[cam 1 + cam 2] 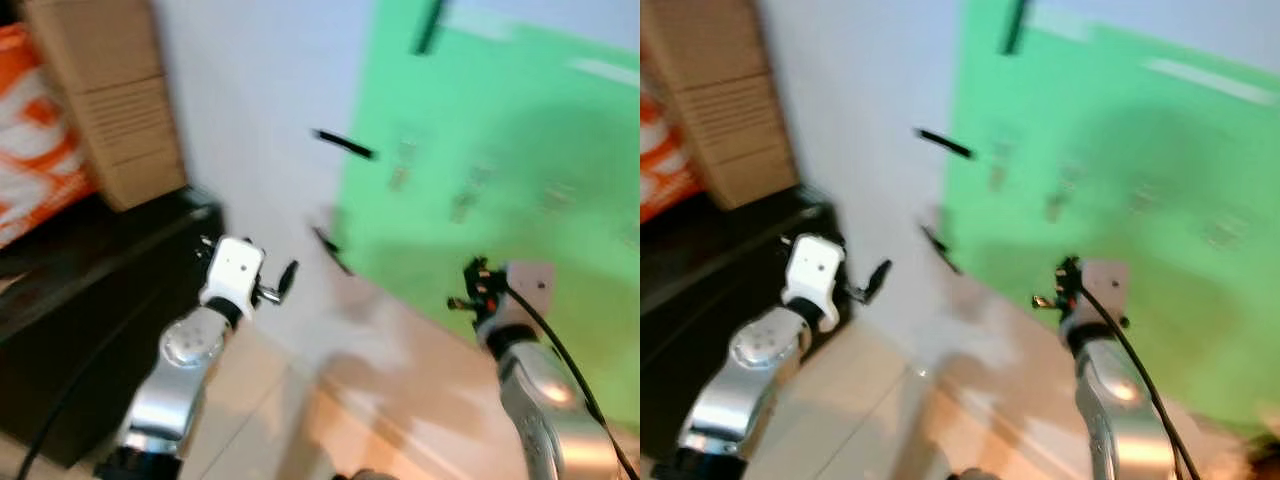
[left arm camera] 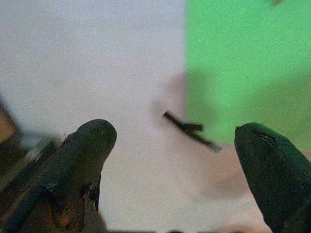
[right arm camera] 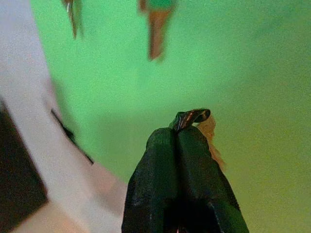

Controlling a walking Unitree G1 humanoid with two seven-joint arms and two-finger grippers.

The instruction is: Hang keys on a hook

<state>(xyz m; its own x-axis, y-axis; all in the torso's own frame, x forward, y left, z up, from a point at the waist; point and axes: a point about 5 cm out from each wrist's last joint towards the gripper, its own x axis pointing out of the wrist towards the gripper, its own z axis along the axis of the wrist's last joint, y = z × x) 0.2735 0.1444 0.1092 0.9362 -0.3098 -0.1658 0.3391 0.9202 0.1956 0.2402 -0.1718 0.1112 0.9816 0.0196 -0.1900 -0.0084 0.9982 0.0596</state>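
Note:
A green board [image 1: 500, 180] hangs on the pale wall, with blurred hooks or keys [image 1: 403, 162] dangling on it. In the right wrist view, hanging keys [image 3: 156, 34] show near the board's top. My right gripper [image 3: 177, 131] is shut on a dark key ring [image 3: 194, 115], and a golden key [image 3: 214, 143] dangles behind its fingers. In the head views that gripper [image 1: 470, 290] is raised just in front of the board's lower part. My left gripper [image 2: 175, 145] is open and holds nothing. It is lifted toward the wall [image 1: 280, 280], left of the board.
Short black pieces [image 1: 343, 144] [image 1: 332, 250] of tape stick to the wall by the board's left edge. A cardboard box [image 1: 105, 90] and an orange bag [image 1: 30, 130] sit on a black cabinet [image 1: 80, 310] at the left. Light tiled floor lies below.

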